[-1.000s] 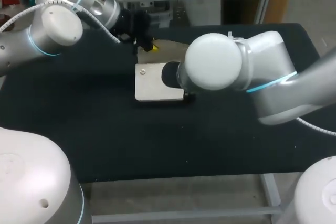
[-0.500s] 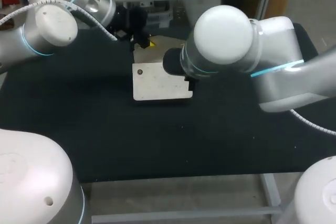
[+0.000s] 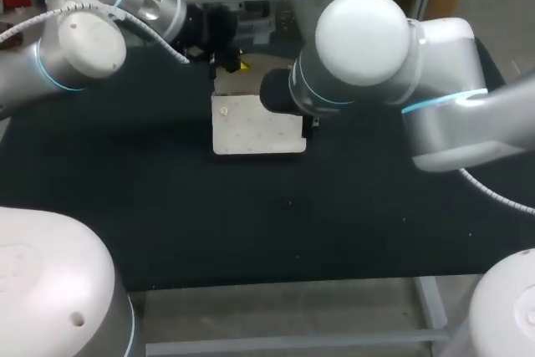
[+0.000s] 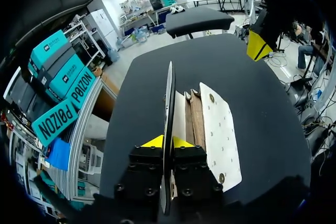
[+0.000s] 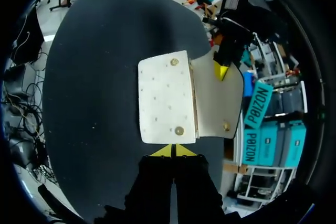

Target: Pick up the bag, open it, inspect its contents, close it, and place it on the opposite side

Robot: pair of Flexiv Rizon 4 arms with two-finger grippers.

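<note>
Left hand (image 4: 167, 142) pinches flap (image 4: 169, 98), raised off bag (image 3: 257, 127): opening looks underway. Right hand (image 5: 172, 150) pressed together, empty, beside it. Inspection, closing, transfer remain.

**Soft overhead light, dark bench, little shadow**

Lit evenly from above in the head view, with a pale sheen on the rounded white shells of the left arm (image 3: 84, 39) and right arm (image 3: 364, 35). Hardly any shadow to make out on the matte black bench (image 3: 251, 223). Brightest by far on the cream bag (image 3: 257, 127), close to washed out in the right wrist view. Strong white glare past the bench's far end in the left wrist view; deep shade around the left claw (image 4: 167, 141).
</note>
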